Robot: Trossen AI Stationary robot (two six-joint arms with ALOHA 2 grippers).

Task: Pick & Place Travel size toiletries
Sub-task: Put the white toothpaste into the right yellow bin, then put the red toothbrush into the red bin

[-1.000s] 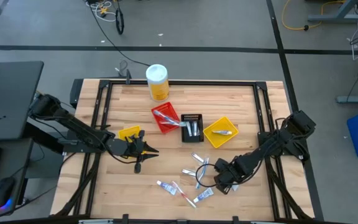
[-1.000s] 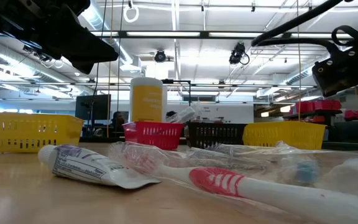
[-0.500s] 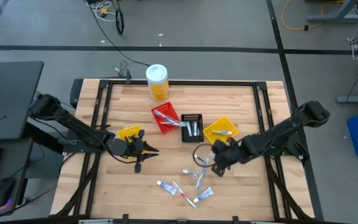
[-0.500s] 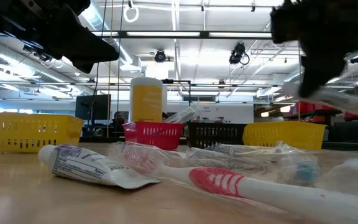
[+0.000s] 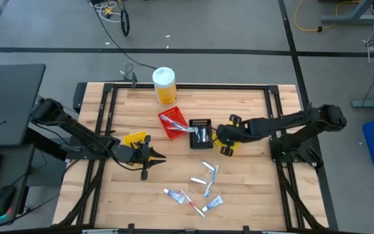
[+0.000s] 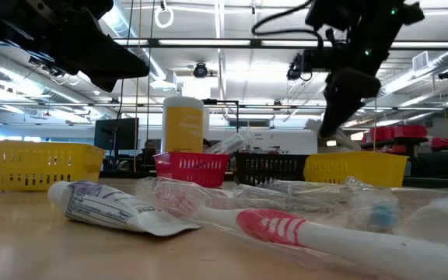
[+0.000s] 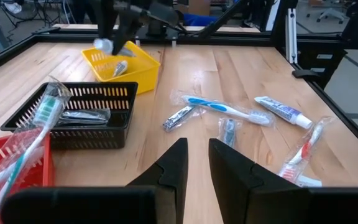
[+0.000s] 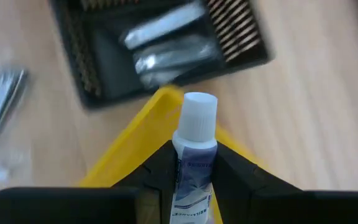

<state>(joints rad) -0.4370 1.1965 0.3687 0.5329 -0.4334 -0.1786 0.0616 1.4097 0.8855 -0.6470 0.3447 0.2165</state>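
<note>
My right gripper (image 5: 224, 135) hovers over the yellow bin (image 5: 234, 140) at the table's middle right, shut on a small white tube with blue print (image 8: 194, 163). The bin holds another tube (image 7: 119, 67). Several loose toiletries lie on the wood near the front: a blue toothbrush (image 7: 224, 107), a white tube (image 7: 284, 112), a pink toothbrush (image 6: 302, 231) and small wrapped items (image 5: 204, 167). My left gripper (image 5: 152, 156) waits at the middle left, its fingers (image 7: 174, 167) a narrow gap apart with nothing between them. My right gripper pinches the tube's body just under its white cap (image 8: 195, 167) between its two fingers (image 8: 159, 168). The tube lies along the fingers, and its cap (image 8: 198, 117) sticks out past their tips. The fingers slant down from the table's right side. The tube hangs clear above the yellow bin.
A black bin (image 5: 200, 132) with silvery packets and a red bin (image 5: 172, 123) with toothbrushes stand left of the yellow bin. A tall yellow canister (image 5: 164, 85) is at the far edge. A small yellow bin (image 5: 135, 138) sits beside my left gripper. Black frame rails (image 5: 187, 86) border the table.
My right gripper has travelled from the loose items near the front toward the far edge and upward, rolling as it went, and now hangs over the yellow bin. It has stayed shut on the tube, which it carries clear of the table.
</note>
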